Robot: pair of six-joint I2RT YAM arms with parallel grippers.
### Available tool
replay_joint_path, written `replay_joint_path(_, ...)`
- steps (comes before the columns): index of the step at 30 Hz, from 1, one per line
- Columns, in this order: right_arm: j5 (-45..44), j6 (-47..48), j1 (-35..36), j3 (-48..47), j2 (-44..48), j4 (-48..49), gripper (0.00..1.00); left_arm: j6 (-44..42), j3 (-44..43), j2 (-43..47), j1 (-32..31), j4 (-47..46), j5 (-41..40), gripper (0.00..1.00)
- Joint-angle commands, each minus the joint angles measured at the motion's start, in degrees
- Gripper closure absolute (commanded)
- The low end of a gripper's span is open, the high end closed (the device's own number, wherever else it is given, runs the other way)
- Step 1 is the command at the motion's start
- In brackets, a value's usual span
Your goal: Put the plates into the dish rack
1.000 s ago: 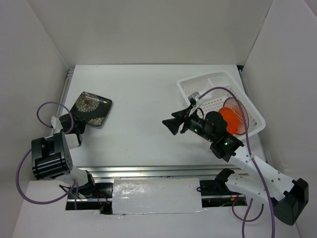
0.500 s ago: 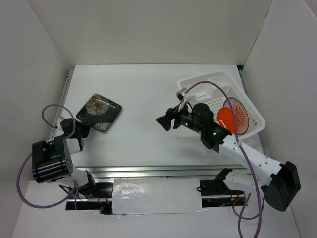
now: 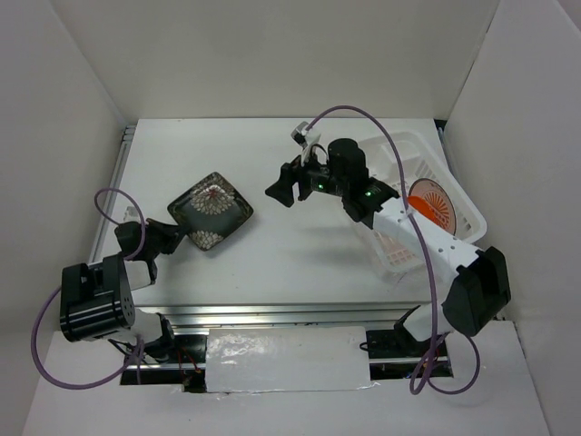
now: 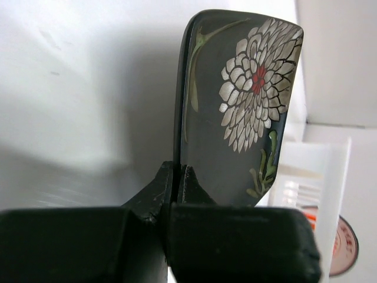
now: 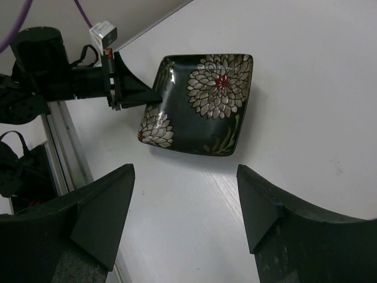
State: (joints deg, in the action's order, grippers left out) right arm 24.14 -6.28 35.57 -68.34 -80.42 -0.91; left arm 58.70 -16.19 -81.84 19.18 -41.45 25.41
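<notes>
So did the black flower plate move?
Yes. The dark square plate, pinched in the left gripper, has moved rightward in the top view, closer to the dish rack.

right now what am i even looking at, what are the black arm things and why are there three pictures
These are two robot arms bolted at the near edge of a white table. The wide picture looks down from above and behind them. The other two come from a small camera on each wrist, so each shows its own tool up close. The left tool is shut on one side of the dark square plate with white flowers, which looks lifted off the table. The right tool is open and empty, pointing toward that plate. At the right stands the white dish rack, with a round orange-patterned plate already in it.
</notes>
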Motion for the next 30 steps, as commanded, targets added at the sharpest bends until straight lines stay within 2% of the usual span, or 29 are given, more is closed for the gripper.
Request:
replay_joint_path(1, 3.9, 2.4, -0.2, -4.7, -3.9, -3.2, 0.22, 2.9, -0.5, 4.5, -1.8, -14.4, 9.4, 1.0)
replay_joint_path(10, 7.0, -0.1, -0.2, -9.4, -12.4, -3.2, 0.21, 6.5, 2.1, 11.4, -5.4, -18.8, 14.9, 1.0)
replay_joint_path(21, 4.7, -1.8, -1.2, -13.0, -20.1, -3.5, 0.22, 4.1, 2.8, 24.3, -7.1, -8.2, 13.0, 1.0)
replay_joint_path(28, 9.2, -3.0, -1.6, -12.9, -22.1, 0.3, 0.24, 4.1, 2.9, 25.4, -7.6, -8.0, 12.6, 1.0)
replay_joint_path(30, 11.7, -3.6, -1.6, -12.9, -22.5, 1.9, 0.28, 4.9, 3.3, 24.7, -7.7, -9.3, 13.0, 1.0)
